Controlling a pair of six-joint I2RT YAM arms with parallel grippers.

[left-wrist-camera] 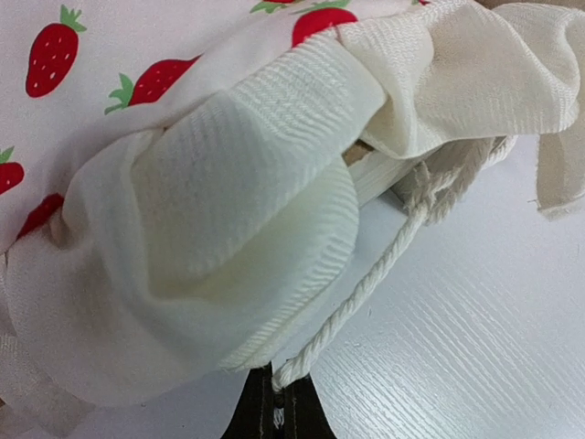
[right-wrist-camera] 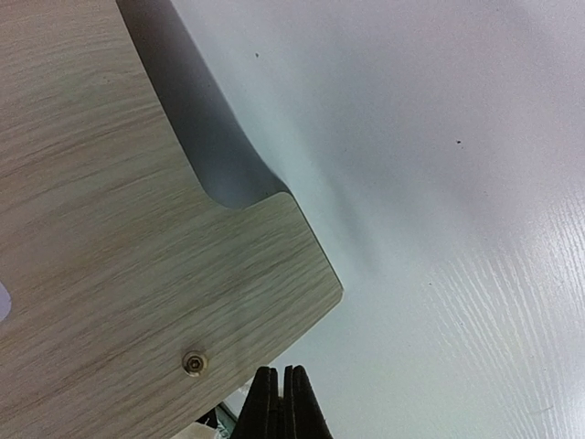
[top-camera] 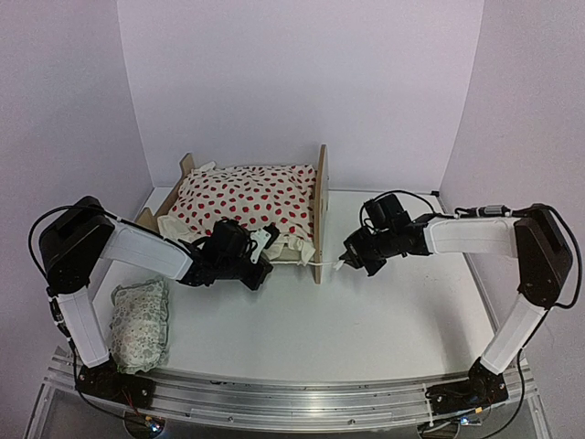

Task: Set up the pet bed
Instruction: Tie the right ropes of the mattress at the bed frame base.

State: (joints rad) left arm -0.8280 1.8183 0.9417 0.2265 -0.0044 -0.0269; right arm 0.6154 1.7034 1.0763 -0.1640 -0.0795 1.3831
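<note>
The pet bed (top-camera: 321, 210) stands at the back of the table, its tall plywood headboard on the right and a lower footboard (top-camera: 186, 165) on the left. A cream blanket (top-camera: 247, 197) with red strawberries covers its top, so the mattress is hidden. My left gripper (top-camera: 264, 271) sits at the bed's near side under the blanket's ruffle (left-wrist-camera: 228, 201). The left gripper (left-wrist-camera: 277, 393) is shut on the end of a twisted white cord (left-wrist-camera: 366, 283). My right gripper (top-camera: 345, 262) is shut beside the headboard's near corner (right-wrist-camera: 119, 256), and a thin white cord (top-camera: 329, 263) runs towards its tip. The right gripper (right-wrist-camera: 280, 389) holds the thin cord's end between its fingers.
A small pale patterned pillow (top-camera: 140, 325) lies at the near left beside the left arm's base. White walls close in the back and both sides. The white table (top-camera: 393, 320) spreads out in front of the bed and to its right.
</note>
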